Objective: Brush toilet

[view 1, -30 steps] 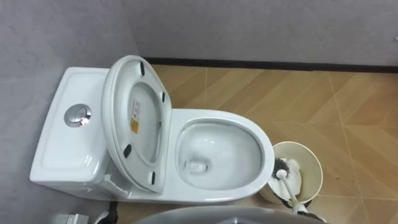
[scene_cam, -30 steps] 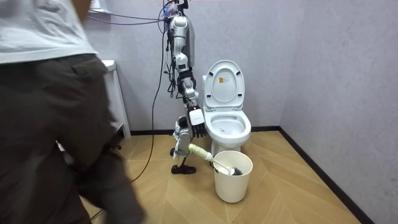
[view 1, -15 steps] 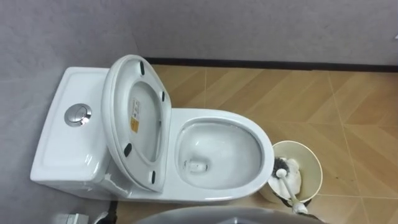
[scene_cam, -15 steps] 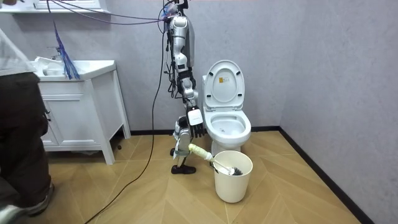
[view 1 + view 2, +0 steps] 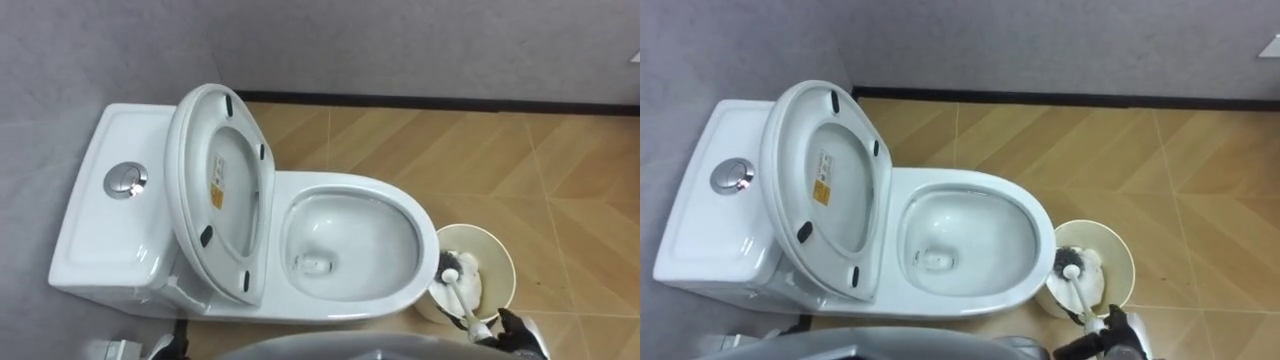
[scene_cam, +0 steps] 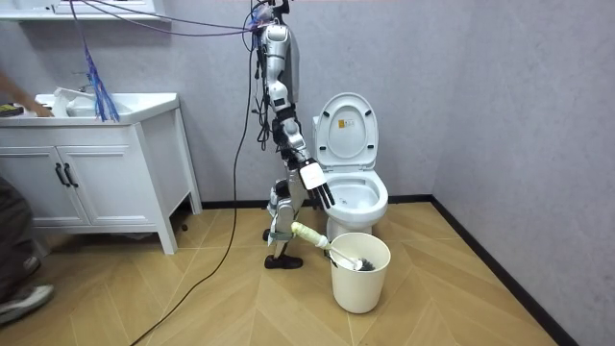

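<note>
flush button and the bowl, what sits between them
The raised seat stands between the flush button on the tank and the bowl, seen in the left eye view.

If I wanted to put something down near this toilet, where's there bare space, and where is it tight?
Free: the flat tank top around the flush button, and the wooden floor between the wall's baseboard, the bowl and the bucket. Crowded: the bucket's side, where the brush leans out and the robot's right hand hovers.
</note>
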`<state>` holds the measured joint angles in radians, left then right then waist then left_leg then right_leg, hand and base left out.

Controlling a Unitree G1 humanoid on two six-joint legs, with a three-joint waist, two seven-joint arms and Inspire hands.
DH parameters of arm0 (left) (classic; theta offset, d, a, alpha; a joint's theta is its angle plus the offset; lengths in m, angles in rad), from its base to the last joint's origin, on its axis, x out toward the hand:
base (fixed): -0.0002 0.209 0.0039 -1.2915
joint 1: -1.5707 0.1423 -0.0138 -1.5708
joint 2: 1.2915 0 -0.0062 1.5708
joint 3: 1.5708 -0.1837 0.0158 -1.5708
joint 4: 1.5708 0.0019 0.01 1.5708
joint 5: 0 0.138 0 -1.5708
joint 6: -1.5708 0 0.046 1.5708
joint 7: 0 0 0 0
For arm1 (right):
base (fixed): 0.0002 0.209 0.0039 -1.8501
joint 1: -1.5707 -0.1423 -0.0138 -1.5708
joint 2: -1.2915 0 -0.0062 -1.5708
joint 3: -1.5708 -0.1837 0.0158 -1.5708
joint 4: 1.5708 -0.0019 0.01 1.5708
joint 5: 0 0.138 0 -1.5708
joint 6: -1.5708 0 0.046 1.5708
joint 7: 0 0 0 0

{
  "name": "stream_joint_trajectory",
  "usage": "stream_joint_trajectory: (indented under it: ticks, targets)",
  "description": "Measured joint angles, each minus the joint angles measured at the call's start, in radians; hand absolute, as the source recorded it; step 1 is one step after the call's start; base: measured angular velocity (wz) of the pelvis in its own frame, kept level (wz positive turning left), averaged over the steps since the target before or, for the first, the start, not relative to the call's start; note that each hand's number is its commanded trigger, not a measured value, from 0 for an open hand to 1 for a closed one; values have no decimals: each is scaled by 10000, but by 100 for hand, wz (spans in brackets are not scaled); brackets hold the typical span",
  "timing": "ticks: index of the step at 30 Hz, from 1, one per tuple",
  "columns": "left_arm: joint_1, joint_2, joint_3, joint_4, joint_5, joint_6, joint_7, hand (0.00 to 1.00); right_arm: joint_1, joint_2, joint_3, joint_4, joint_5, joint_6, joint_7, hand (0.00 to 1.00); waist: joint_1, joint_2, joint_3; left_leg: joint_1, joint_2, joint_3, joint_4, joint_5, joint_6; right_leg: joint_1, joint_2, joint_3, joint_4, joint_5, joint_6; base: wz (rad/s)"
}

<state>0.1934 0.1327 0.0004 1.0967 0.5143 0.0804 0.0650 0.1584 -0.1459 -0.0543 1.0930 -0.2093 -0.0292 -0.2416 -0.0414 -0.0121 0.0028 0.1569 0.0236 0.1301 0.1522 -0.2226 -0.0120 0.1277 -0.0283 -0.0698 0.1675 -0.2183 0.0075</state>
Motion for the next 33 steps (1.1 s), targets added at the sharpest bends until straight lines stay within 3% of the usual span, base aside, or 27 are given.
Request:
stream_joint_trajectory:
  ticks: [6,12,22,28,30,33]
  targets:
    - [-39,36,-2,-194,-32,-154,145,0,-41,-2,-88,-163,104,-296,-516,0,130,107,-68,-375,3,-103,94,0,0,-234,-21,-161,28,43,-16,4]
    - [-66,68,-40,-240,-317,-303,392,0,-288,-14,-92,24,73,-424,-1162,0,94,131,0,-525,1,-287,119,1,0,-278,-36,-426,28,49,-22,11]
    - [-376,163,-54,-401,-336,-368,613,0,-868,-154,-69,886,631,-344,-1619,0,188,187,-42,-1382,5,-549,465,5,6,-990,-73,-718,272,75,-59,8]
    - [-1254,239,-46,-359,-958,-575,613,0,-1583,-167,-63,1491,910,-352,-1623,0,197,129,11,-2450,10,-760,1066,7,10,-1957,-120,-844,815,91,-88,7]
    - [-1789,236,-198,-205,-1168,-638,614,0,-2093,-234,73,1998,1166,-333,-1599,0,200,164,61,-2988,-17,-782,1383,26,43,-2511,-182,-820,1170,92,-90,2]
    - [-2084,228,-458,-169,-1420,-674,615,0,-2725,-293,118,2258,1297,-221,-1598,0,221,302,161,-3661,-41,-775,1834,11,88,-3199,-258,-810,1653,92,-89,-2]
